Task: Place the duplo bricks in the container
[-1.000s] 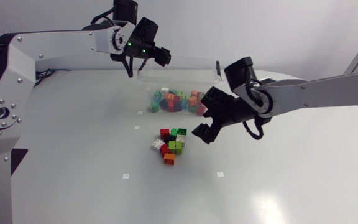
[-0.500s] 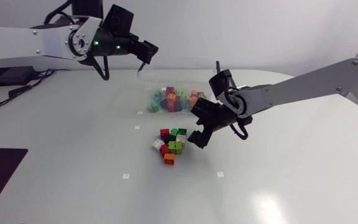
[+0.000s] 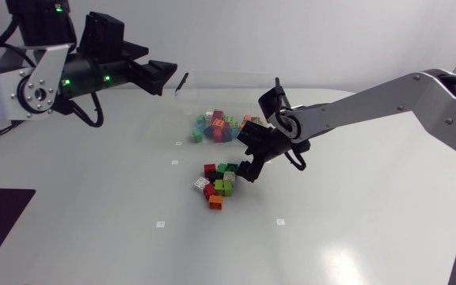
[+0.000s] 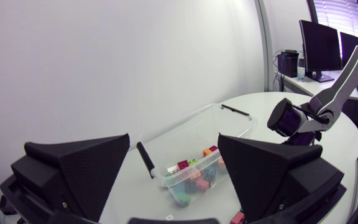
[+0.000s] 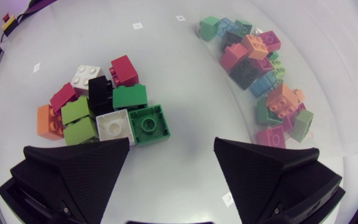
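Bricks (image 3: pixel 218 184), studded and blocky, heaped beside clear plastic container (image 4: pixel 179 124).

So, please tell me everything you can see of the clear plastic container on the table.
The clear rectangular plastic container stands upright and open on the white table, without a lid. A black latch handle sits at each short end. Mixed coloured duplo bricks cover part of its floor. The open left gripper hangs near one end, apparently not touching it.
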Controlling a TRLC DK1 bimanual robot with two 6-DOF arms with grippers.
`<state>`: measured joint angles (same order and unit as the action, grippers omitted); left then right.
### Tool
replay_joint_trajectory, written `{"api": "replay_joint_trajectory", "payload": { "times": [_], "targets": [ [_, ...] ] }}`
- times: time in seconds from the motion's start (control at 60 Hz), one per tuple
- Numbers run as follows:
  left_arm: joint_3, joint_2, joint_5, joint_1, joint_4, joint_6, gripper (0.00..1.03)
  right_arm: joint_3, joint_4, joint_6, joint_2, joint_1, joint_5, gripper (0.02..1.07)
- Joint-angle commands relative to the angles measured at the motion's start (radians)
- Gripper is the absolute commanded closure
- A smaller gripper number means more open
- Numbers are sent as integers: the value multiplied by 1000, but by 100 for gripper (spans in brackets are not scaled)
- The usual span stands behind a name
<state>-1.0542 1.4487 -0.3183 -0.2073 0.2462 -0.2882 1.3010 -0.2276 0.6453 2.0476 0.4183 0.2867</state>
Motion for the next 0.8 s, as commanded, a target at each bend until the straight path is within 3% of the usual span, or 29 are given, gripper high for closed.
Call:
{"api": "replay_joint_trajectory", "payload": {
  "times": [0.0, 0.25, 0.683, 0.783],
  "targets": [
    [74, -62, -31, 34, 21, -3, 5, 38, -27, 37, 39, 10, -6, 9],
    [246, -169, -110, 101, 7, -81, 5, 101, -118, 94, 68, 19, -17, 9],
    [398, -260, -223, 187, -139, -250, 5, 231, -268, 191, 138, 70, -93, 14],
    [404, -261, -235, 189, -196, -302, 5, 256, -309, 212, 149, 71, -96, 26]
  ]
}}
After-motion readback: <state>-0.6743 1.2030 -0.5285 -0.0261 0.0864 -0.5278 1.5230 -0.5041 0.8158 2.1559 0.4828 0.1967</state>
